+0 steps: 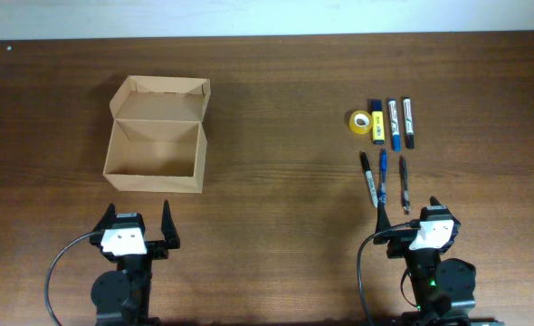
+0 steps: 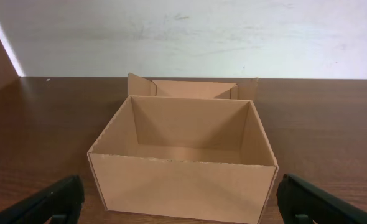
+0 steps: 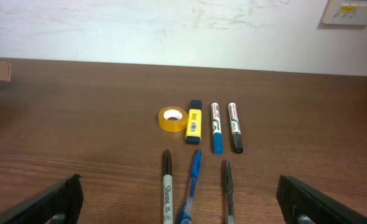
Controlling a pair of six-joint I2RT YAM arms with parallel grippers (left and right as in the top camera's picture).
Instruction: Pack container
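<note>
Both arms wait at the near edge of the bench (image 1: 276, 190), jaws spread fully and holding nothing. The left end effector (image 1: 138, 209) faces the container (image 1: 152, 182), and the right end effector (image 1: 409, 210) faces a cluster of stationery.

The container stands on the left half of the bench, just beyond the left arm, upright and empty. Its lid flap (image 1: 160, 98) is folded back on the far side, so the mouth is clear from above. In the left wrist view its front wall (image 2: 183, 186) lies square between the two fingers (image 2: 50, 202).

Well apart from it on the right, the items lie in two tidy rows. The far row holds a roll of yellow tape (image 1: 360, 120), a yellow highlighter (image 1: 376, 122), a blue-capped marker (image 1: 394, 124) and a dark-capped marker (image 1: 409, 122). The near row holds a black Sharpie (image 1: 368, 177), a blue pen (image 1: 383, 177) and a black pen (image 1: 404, 181).

All the pens and markers run lengthwise away from the robot with gaps between them. That probably lets a finger come down on either side of one without nudging its neighbour.

Packing looks not yet begun. The right arm is the likely one to start, since the near row is directly ahead of it. A long carry across to the container would follow — or a handover, with the left arm steadying the box
</note>
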